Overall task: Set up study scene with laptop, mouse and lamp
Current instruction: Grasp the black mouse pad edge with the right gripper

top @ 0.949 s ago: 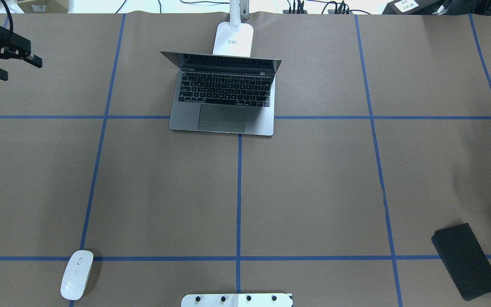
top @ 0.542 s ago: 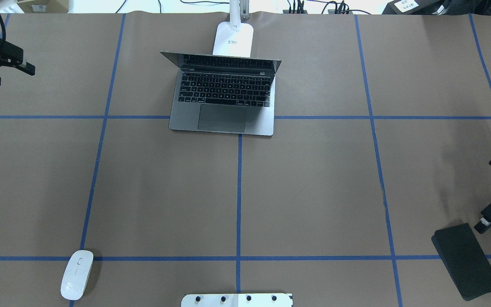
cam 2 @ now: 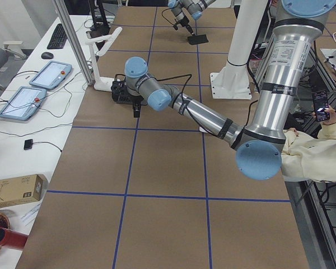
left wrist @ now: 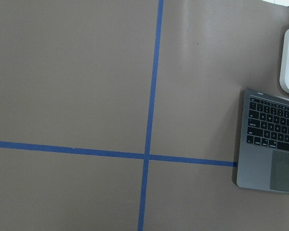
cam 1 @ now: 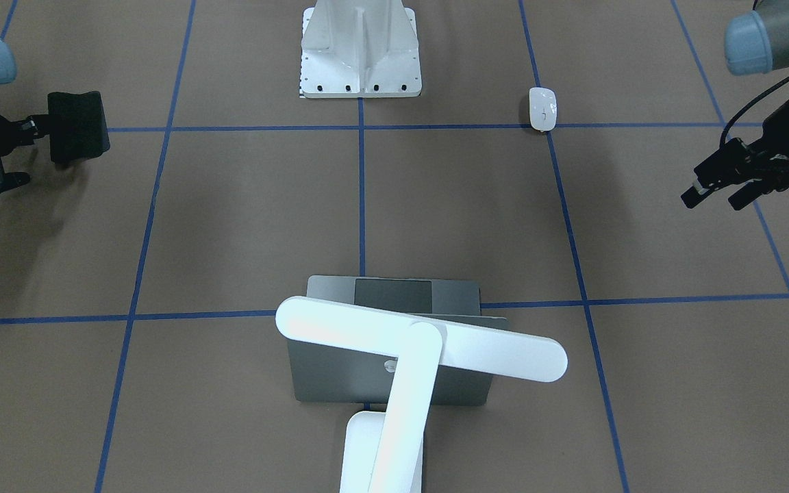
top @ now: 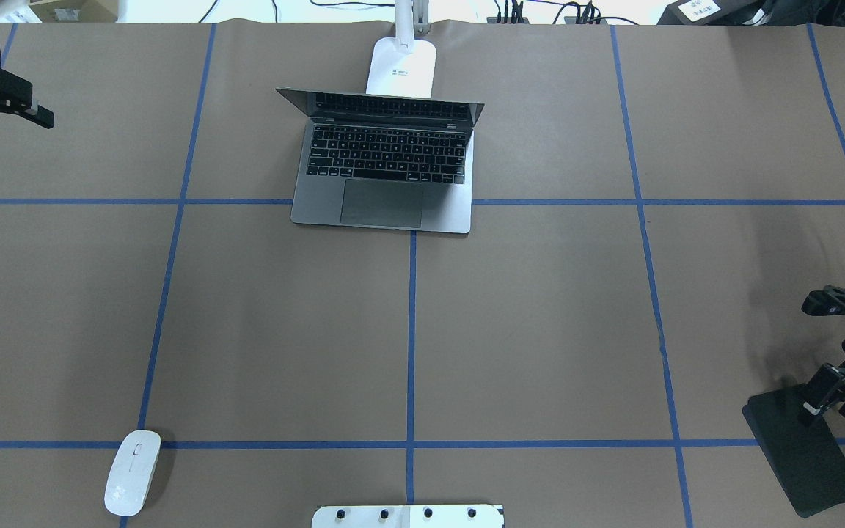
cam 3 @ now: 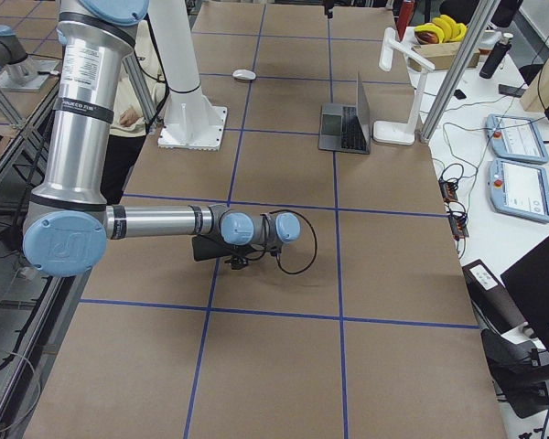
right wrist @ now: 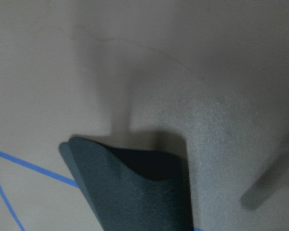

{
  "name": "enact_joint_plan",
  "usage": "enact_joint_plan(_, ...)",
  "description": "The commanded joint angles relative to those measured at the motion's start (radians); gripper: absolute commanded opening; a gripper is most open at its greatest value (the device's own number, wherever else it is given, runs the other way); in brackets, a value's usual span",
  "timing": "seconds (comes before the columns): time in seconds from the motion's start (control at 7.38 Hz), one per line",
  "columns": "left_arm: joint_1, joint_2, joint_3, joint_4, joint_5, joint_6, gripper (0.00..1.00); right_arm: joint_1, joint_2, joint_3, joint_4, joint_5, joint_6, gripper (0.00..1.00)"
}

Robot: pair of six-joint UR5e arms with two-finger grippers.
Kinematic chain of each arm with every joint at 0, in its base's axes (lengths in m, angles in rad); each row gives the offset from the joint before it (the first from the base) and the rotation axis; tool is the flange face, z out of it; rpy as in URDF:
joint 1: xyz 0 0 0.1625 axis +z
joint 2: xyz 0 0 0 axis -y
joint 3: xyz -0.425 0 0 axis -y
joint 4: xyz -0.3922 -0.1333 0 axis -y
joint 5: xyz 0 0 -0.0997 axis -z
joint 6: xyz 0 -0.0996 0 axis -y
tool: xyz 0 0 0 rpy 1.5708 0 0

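R pincer (top: 828, 411) has swung in from the side onto the far corner of the black pad (top: 804, 462), while L pincer (top: 13, 130), fingers apart & empty, has backed off far-left. So pad goes first, I reckon, w/ mouse (top: 131, 473) untouched near-left, well apart from the open laptop (top: 386, 176) & the lamp (cam 1: 422, 349) just behind it. R is open, not closed on the pad; wrist cam's blurry, shows a curled pad edge, no fingers.

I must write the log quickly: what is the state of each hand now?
Left hand: open, holding nothing.
Right hand: open, at the edge of the black pad, not holding it.
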Motion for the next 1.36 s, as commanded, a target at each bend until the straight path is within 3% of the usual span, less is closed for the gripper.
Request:
enact_joint_plan(0.0, -0.003, 0.0, -0.003, 0.0, 0.0, 0.002, 0.99, -0.011, 0.014, 0.004, -0.001, -0.001, 0.014, 1.0)
enact_joint_plan(0.41, -0.012, 0.016, 0.001, 0.003, 0.0, 0.051, 0.99, -0.011, 0.028, 0.006, -0.001, 0.004, 0.034, 0.99)
enact_joint_plan(0.54, -0.012, 0.016, 0.001, 0.003, 0.0, 0.051, 0.99, -0.012, 0.028, 0.004, -0.001, 0.007, 0.046, 0.87)
enact_joint_plan(0.68, -0.012, 0.016, 0.001, 0.003, 0.0, 0.051, 0.99, -0.014, 0.028, 0.004, -0.001, 0.007, 0.051, 0.68)
enact_joint_plan(0.95, -0.012, 0.016, 0.0, 0.003, 0.0, 0.051, 0.99, -0.014, 0.027, 0.001, 0.001, -0.001, 0.051, 0.08)
enact_joint_plan(1.08, -0.012, 0.016, 0.0, 0.003, 0.0, 0.052, 0.99, -0.014, 0.027, 0.002, 0.001, -0.002, 0.051, 0.0)
enact_joint_plan(1.22, -0.012, 0.016, 0.001, 0.003, 0.0, 0.052, 0.99, -0.014, 0.027, 0.004, 0.001, -0.002, 0.05, 0.0)
